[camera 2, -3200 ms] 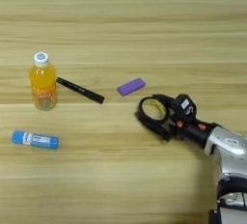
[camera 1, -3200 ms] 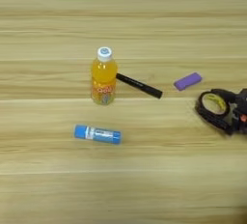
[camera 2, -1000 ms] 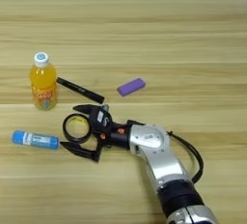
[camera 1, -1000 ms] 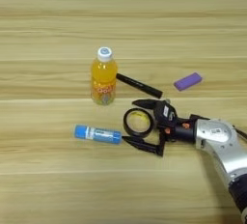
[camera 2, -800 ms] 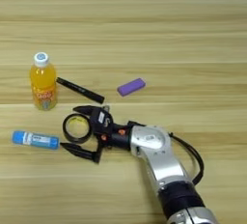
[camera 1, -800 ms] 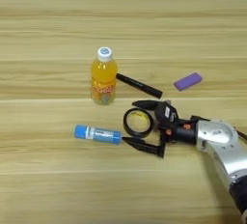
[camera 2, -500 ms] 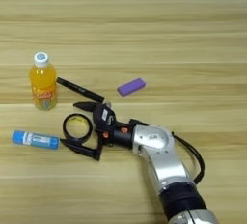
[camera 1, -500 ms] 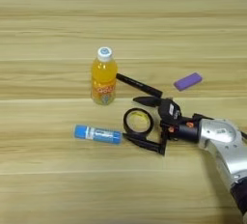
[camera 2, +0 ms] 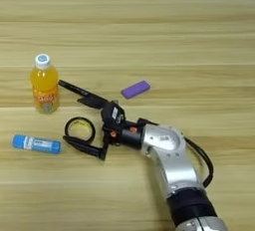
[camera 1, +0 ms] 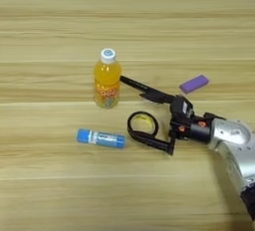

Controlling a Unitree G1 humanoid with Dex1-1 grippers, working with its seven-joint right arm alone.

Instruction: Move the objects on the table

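My right gripper reaches in from the right, open, with its two black fingers spread wide. The black tape ring lies flat on the table between them. The upper finger lies over the right end of the thin black pen. The lower finger runs just below the ring. The orange juice bottle stands upright left of the pen. A blue-and-white tube lies left of the ring. Further right, behind the gripper, lies the purple block.
My silver forearm and its black cable cross the lower right of the table. Bare wood stretches across the far half and along the near left.
Since 3.2 s ago the gripper has carried the tape ring from the right side to the middle. Over the last second the ring has lain still while the gripper shifted slightly right.
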